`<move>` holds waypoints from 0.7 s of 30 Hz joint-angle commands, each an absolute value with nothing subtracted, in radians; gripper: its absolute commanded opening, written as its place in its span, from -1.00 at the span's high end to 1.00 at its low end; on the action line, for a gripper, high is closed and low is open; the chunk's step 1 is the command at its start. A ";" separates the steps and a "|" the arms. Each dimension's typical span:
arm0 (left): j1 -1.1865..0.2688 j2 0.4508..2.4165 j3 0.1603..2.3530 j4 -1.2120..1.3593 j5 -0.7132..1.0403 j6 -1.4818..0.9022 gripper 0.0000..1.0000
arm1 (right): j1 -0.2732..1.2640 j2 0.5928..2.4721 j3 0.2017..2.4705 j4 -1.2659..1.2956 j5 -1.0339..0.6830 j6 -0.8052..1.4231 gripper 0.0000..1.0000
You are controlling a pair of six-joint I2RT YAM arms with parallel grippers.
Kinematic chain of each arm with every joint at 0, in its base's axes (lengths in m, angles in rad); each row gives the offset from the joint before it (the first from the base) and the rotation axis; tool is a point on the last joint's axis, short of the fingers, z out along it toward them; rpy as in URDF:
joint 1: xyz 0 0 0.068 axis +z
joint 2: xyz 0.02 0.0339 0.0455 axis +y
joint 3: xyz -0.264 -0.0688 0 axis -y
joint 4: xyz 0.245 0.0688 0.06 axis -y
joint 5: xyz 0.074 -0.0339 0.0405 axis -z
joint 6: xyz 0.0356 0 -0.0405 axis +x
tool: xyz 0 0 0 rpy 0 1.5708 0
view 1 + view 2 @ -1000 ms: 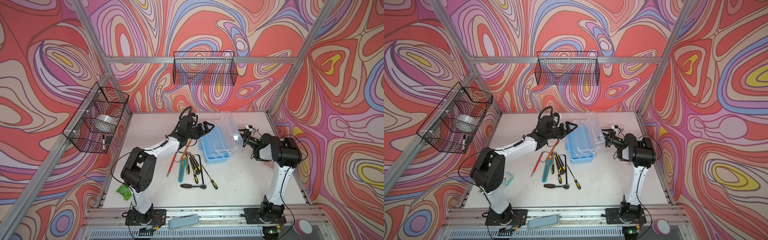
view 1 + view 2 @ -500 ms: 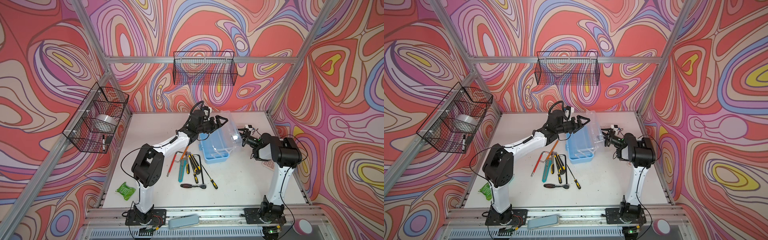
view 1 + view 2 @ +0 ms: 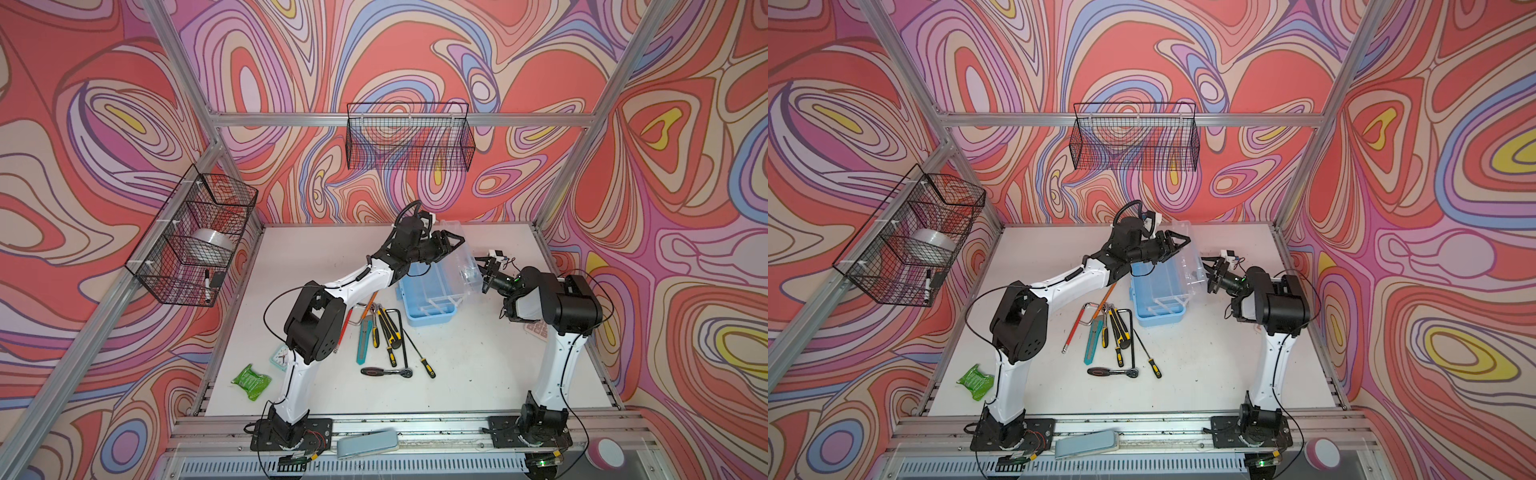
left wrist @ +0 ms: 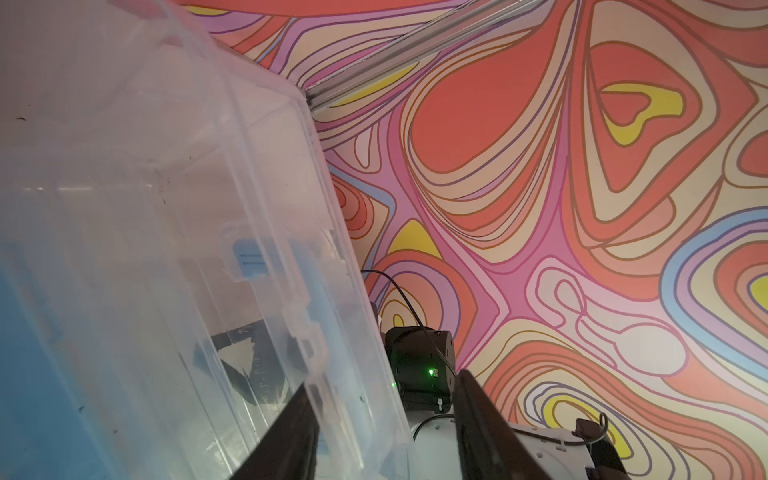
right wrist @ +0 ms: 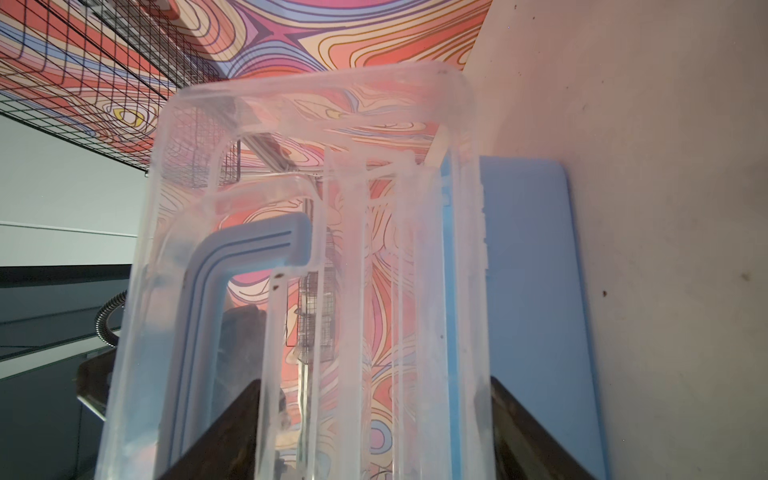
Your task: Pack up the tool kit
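The light blue tool kit case [image 3: 428,318] [image 3: 1158,318] lies open at mid-table, its clear lid [image 3: 461,257] [image 3: 1183,259] standing raised. My left gripper [image 3: 455,243] [image 3: 1179,241] is at the lid's far upper edge. In the left wrist view its jaws [image 4: 382,415] straddle the lid rim [image 4: 166,208]: one finger touches, the other stands off. My right gripper [image 3: 482,272] [image 5: 374,395] is shut across the lid's side wall [image 5: 316,104], beside the blue handle [image 5: 249,245]. Loose tools lie in front of the case: ratchet [image 3: 386,372], teal utility knife [image 3: 363,338], screwdriver [image 3: 422,357], hex key [image 3: 401,328].
A green packet [image 3: 250,377] and a small teal clock [image 3: 279,357] lie by the left arm's base. The pink calculator [image 3: 538,330] sits under the right arm. The pedal [image 3: 368,442] is on the front rail. Wire baskets hang on the left wall [image 3: 195,237] and back wall [image 3: 409,141].
The left arm swung right from over the case's left back edge to the lid's upper edge, and its jaws narrowed around the rim. The right arm and the lid stayed put.
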State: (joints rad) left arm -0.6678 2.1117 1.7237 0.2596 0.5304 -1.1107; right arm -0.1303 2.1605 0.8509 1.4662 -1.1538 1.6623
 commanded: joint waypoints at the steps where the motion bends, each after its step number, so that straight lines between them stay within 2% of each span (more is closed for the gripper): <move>1: -0.682 2.156 1.780 0.303 0.557 -1.143 0.11 | -0.123 2.114 0.859 1.488 -1.132 1.666 -0.34; 7: -0.686 2.176 1.801 0.286 0.542 -1.138 0.32 | -0.123 2.114 0.867 1.485 -1.126 1.666 -0.37; 11: -0.686 2.195 1.838 0.247 0.538 -1.124 0.65 | -0.124 2.110 0.870 1.435 -1.133 1.620 -0.41; 14: -0.685 2.198 1.873 0.186 0.537 -1.088 0.85 | -0.137 2.075 0.881 1.231 -1.145 1.465 -0.55; 17: -0.681 2.191 1.894 0.118 0.527 -1.046 0.98 | -0.155 2.014 0.911 0.902 -1.148 1.240 -0.68; 19: -0.678 2.187 1.906 0.075 0.524 -1.025 1.00 | -0.171 1.970 0.943 0.635 -1.120 1.053 -0.86; 21: -0.675 2.191 1.921 0.038 0.529 -1.010 1.00 | -0.183 1.933 0.996 0.345 -1.068 0.850 -0.93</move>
State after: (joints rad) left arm -0.6868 2.1880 1.8881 0.0956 0.5415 -1.1179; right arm -0.1623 1.9823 0.9455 0.8356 -1.1294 1.1973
